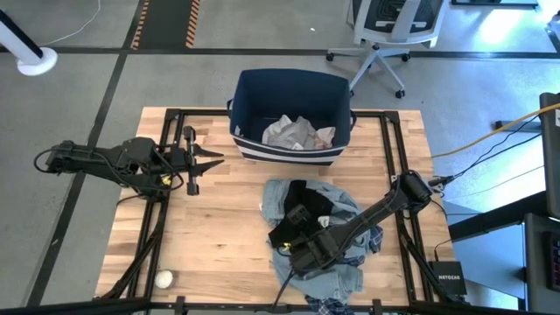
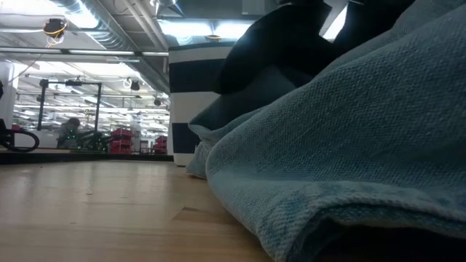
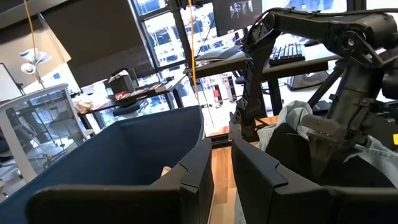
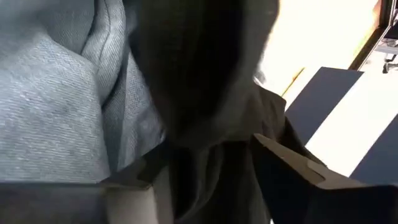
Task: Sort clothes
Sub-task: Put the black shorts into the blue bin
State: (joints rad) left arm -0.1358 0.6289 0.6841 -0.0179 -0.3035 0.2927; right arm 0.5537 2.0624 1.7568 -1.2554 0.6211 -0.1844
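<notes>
clothes (image 1: 325,229) heaped lower centre of high view on tabletop (image 1: 219,219), below bin (image 1: 291,114) | right tool (image 4: 205,171) spread around a black fold | left tool (image 1: 210,159) spread, idle at left | soft, light, limp; likely best pinched at a raised fold

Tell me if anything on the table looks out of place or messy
Two things. A small white ball sits alone near the table's front left corner, far from the clothes. And the denim garment in the heap spills to the table's front edge, where it may slip off. The bin stands upright.
</notes>
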